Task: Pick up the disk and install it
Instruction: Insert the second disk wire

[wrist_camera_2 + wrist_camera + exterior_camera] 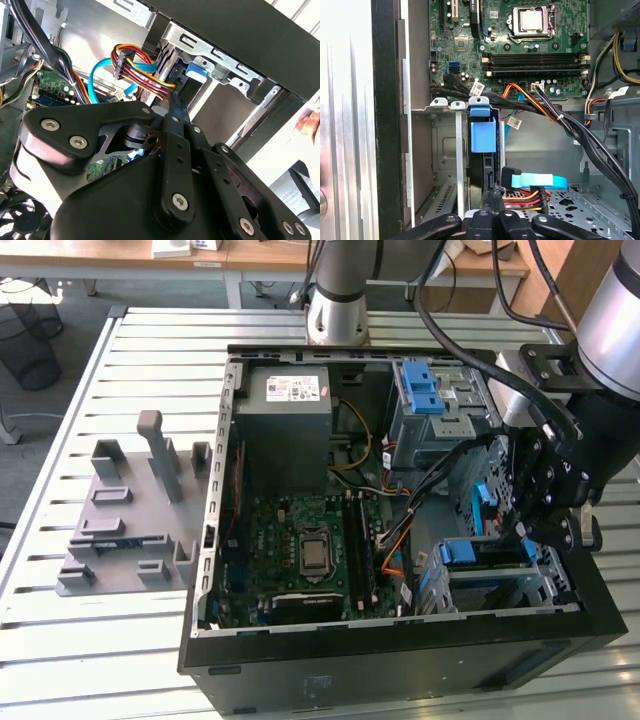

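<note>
Gripper point(545, 490) is reaching into the open computer case point(400, 660) sitting on the slatted counter point(60, 640); fingers point(492, 197) are lying closed on the edge of the disk point(485, 165); disk is standing on edge in the metal bay point(445, 150) beside the motherboard point(520, 45).

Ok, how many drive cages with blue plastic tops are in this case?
2: one cage next to the power supply, one at the near corner by the pincer. The arm could hide more.
</note>
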Robot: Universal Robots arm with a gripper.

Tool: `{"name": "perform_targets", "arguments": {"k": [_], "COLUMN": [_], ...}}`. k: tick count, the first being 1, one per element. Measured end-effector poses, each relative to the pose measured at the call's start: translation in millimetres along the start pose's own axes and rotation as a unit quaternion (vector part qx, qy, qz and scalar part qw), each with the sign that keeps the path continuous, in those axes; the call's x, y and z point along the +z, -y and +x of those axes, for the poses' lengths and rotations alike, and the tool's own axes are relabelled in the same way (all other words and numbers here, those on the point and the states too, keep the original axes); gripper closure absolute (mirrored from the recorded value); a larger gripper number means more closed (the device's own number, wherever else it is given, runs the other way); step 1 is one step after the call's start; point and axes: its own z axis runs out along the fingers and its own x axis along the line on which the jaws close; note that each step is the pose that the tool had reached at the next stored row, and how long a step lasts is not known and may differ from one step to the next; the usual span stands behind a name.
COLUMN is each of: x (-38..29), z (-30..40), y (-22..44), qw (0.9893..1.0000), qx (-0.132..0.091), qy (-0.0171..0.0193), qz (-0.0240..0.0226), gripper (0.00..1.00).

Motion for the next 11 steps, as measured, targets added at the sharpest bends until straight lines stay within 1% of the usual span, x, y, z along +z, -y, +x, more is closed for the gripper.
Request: {"name": "perform_targets", "arguments": {"k": [6,11], "x": [-0.2,-0.2], "z": [0.0,0.4], "y": [-0.4,-6.2], "qw": [1.0,1.0], "qx": [0.0,0.0], "qy": [-0.0001,-0.0001], "qz": [0.0,0.0], "gripper": [0.89,0.89]}}
